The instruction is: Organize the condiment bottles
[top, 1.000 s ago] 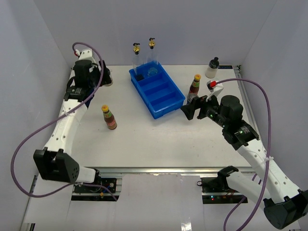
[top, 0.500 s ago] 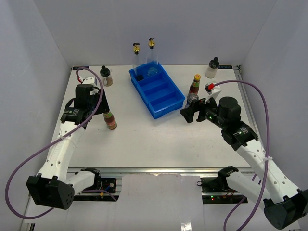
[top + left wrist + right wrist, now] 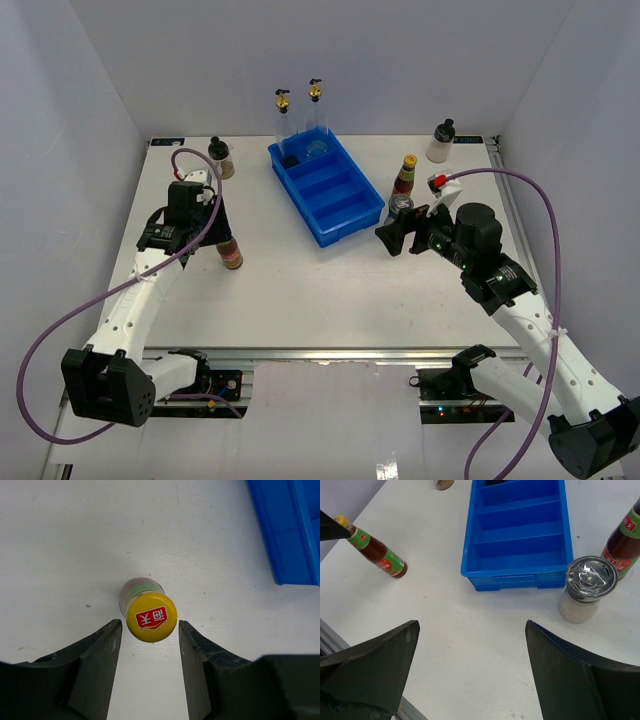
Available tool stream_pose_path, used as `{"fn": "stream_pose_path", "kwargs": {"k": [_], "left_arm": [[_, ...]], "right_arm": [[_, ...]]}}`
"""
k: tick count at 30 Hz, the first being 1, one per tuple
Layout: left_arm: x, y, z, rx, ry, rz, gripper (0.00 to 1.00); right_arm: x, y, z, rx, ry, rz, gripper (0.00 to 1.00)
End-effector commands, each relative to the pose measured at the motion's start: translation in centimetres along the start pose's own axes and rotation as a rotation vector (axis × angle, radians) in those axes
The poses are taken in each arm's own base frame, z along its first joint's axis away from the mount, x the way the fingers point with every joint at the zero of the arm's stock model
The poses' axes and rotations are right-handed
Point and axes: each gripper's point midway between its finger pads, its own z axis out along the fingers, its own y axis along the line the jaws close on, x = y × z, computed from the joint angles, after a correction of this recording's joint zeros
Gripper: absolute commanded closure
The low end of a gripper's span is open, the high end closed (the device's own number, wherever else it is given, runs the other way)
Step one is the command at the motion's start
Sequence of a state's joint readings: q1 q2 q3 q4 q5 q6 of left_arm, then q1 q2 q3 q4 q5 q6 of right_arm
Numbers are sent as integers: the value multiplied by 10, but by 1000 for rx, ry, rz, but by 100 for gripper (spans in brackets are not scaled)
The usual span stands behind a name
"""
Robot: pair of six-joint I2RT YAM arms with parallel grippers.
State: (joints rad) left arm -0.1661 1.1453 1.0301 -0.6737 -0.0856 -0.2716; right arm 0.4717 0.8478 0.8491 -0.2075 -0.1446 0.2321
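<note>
Approach done: left pincer (image 3: 150,630) has swung in from the far-left corner and narrows around the yellow-capped dark red glass sauce bottle (image 3: 229,250), standing left on the white desk (image 3: 300,290), not yet gripped; right pincer (image 3: 472,630) gapes empty.

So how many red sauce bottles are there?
2 bottles: one left of the tray, between the left gripper's fingers; the other right of the tray, beside a jar. None seems hidden.

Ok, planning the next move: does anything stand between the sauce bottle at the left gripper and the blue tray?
Nothing visible. The sauce bottle stands inside the open left gripper; only bare table lies between it and the blue tray.
</note>
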Motion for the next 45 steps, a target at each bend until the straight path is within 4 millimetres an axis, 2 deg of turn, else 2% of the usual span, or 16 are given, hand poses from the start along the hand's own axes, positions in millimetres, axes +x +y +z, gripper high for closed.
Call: {"fn": "stream_pose_path", "kwargs": {"k": [1, 11, 16, 20, 26, 32, 33, 36, 37, 39, 42, 45], "left_arm": [[0, 2, 5, -17, -6, -10, 42], [-7, 5, 16, -55, -22, -2, 50], [-5, 5, 21, -63, -9, 5, 46], [-2, 4, 24, -69, 1, 8, 38], [0, 2, 25, -64, 3, 13, 41], [-3, 1, 25, -64, -7, 19, 55], [-3, 1, 26, -66, -7, 22, 61], [-3, -1, 28, -66, 6, 33, 90], [-4, -3, 28, -64, 9, 37, 96], [-7, -8, 27, -55, 6, 48, 100], [-13, -18, 22, -45, -9, 74, 100], [-31, -31, 13, -30, -50, 94, 100]], "right_arm": [[-5, -2, 2, 5, -32, -10, 7], [-8, -2, 1, 7, -40, -17, 7], [-10, -1, 2, 4, -42, -19, 8], [-9, -2, 2, 7, -39, -18, 8], [-7, -2, 2, 4, -37, -18, 7], [-6, -2, 1, 3, -39, -18, 7], [-6, -2, 1, 3, -40, -19, 8], [-5, -2, 1, 4, -39, -18, 8], [-4, -2, 1, 5, -38, -19, 8], [-3, -3, 1, 5, -36, -19, 8], [-1, -3, 2, 3, -35, -20, 7], [2, -4, 4, 5, -28, -16, 8]]}}
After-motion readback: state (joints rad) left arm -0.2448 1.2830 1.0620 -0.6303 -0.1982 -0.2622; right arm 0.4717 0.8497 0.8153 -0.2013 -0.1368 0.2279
